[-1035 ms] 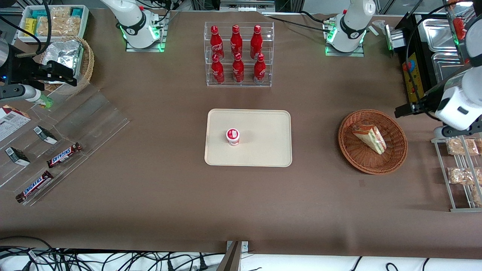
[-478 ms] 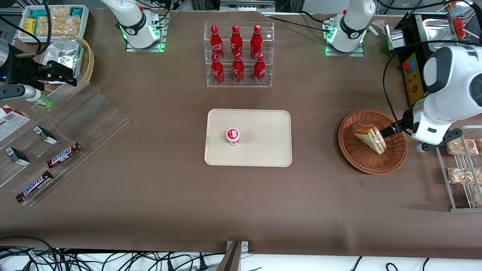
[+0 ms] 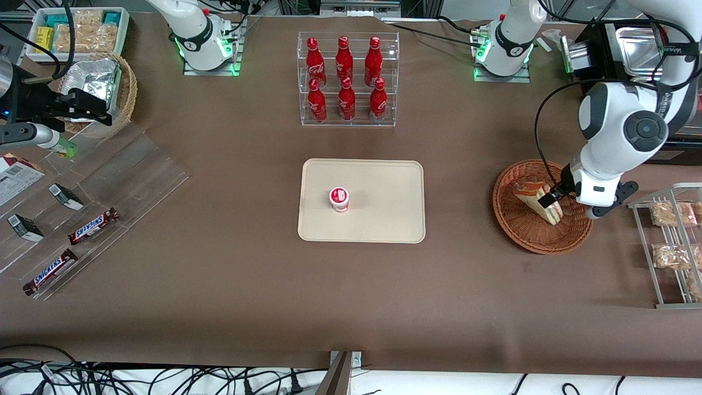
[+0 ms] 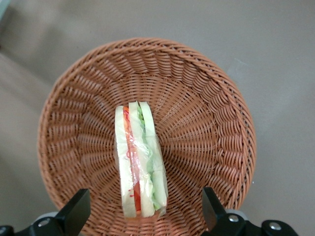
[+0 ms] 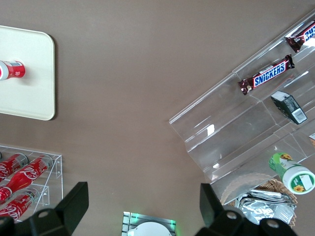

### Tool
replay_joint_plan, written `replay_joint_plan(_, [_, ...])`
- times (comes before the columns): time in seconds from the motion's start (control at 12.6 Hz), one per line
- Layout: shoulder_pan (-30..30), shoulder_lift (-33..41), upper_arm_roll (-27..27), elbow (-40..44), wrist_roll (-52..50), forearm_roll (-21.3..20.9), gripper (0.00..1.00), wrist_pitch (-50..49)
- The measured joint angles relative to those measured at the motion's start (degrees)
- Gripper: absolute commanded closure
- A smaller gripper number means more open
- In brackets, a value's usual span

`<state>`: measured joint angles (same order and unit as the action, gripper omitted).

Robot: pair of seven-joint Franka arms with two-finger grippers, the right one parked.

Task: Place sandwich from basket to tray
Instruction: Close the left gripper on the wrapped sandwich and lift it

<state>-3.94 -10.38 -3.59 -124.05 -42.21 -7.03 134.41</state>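
The sandwich (image 3: 531,196) is a wrapped wedge lying in the reddish-brown wicker basket (image 3: 526,240) toward the working arm's end of the table. In the left wrist view the sandwich (image 4: 139,157) shows its red and green filling edge in the middle of the basket (image 4: 206,123). My left gripper (image 3: 550,198) is still coming down above the sandwich, open and empty; in the wrist view the gripper (image 4: 145,210) has its two fingers spread wide to either side of the wedge's end. The cream tray (image 3: 384,219) lies at the table's middle.
A small red-and-white cup (image 3: 339,198) stands on the tray. A clear rack of red bottles (image 3: 347,79) stands farther from the camera than the tray. A wire rack with snack bags (image 3: 672,241) stands beside the basket. Clear shelves with candy bars (image 3: 93,225) lie toward the parked arm's end.
My left arm has come down over the basket, and the gripper is still coming down above the sandwich. The sandwich and basket have not moved.
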Motion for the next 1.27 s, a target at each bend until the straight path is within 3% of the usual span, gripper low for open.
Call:
replay_joint_plan(0.72, [-1.5,-4.3,0.7,-6.2,-6.6,-3.2,0.00,10.9])
replay_joint_plan(1.04, [-1.5,-6.1,0.7,-6.2,-8.2,-7.2,0.00,11.9])
replay_joint_plan(1.12, [-1.5,-6.2,0.7,-6.2,-8.5,-7.3,0.19,11.9])
replay_joint_plan(1.19, [-1.5,-6.2,0.7,-6.2,-9.0,-7.4,0.50,11.9])
replay_joint_plan(1.27, [-1.5,-6.2,0.6,-6.2,-9.8,-7.4,0.74,11.9])
